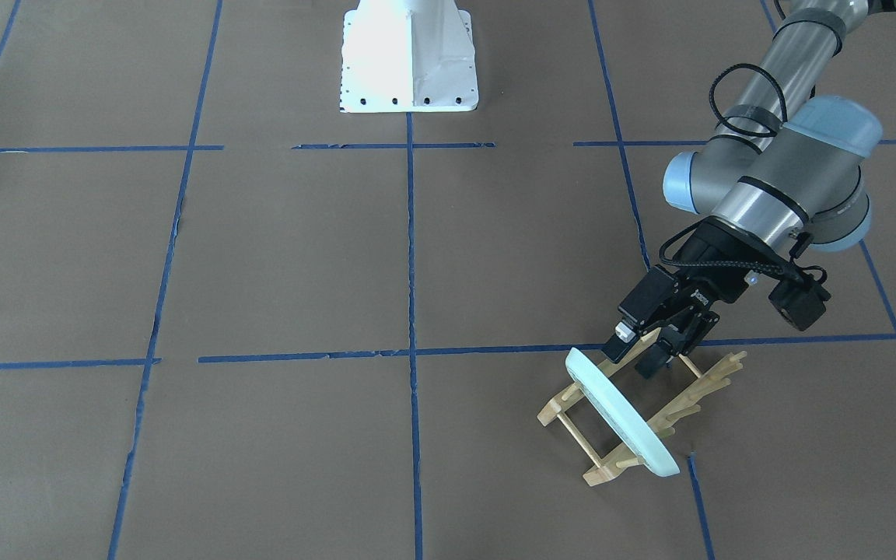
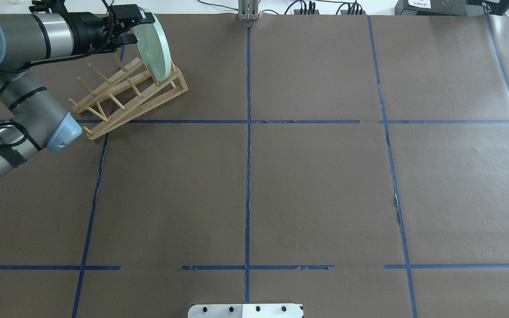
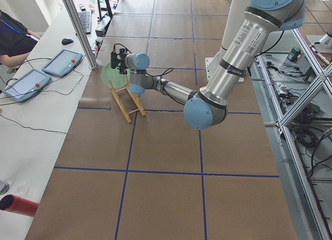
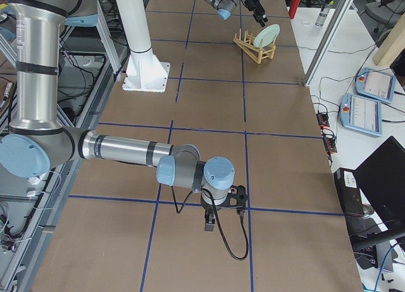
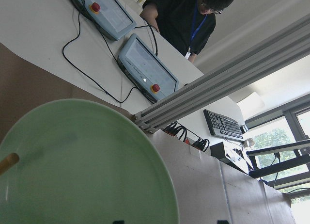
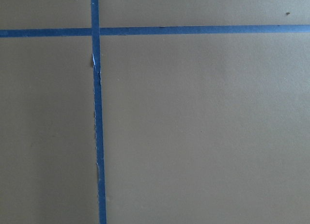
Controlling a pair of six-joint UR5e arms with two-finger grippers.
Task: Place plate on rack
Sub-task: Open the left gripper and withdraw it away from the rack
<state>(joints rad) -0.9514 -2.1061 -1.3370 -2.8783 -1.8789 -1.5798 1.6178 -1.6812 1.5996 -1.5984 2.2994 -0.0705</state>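
Observation:
The pale mint-green plate [image 1: 623, 416] stands on edge between the pegs at one end of the small wooden rack [image 1: 716, 381]. In the overhead view the plate [image 2: 155, 46] leans on the rack [image 2: 117, 97] at the far left of the table. My left gripper [image 1: 638, 351] is open, with its fingers spread beside the plate's upper rim and not clamped on it. The lower left of the left wrist view is filled by the plate's face [image 5: 82, 166], with one rack peg [image 5: 8, 162] at the left. My right gripper [image 4: 212, 225] hangs low over the table far from the rack, and I cannot tell its state.
The white robot base [image 1: 409, 58] stands at the middle of the table's robot side. Blue tape lines [image 2: 248, 132] cross the brown table cover. A metal frame post [image 5: 213, 88], control tablets [image 5: 145, 69] and a person are beyond the table edge near the rack.

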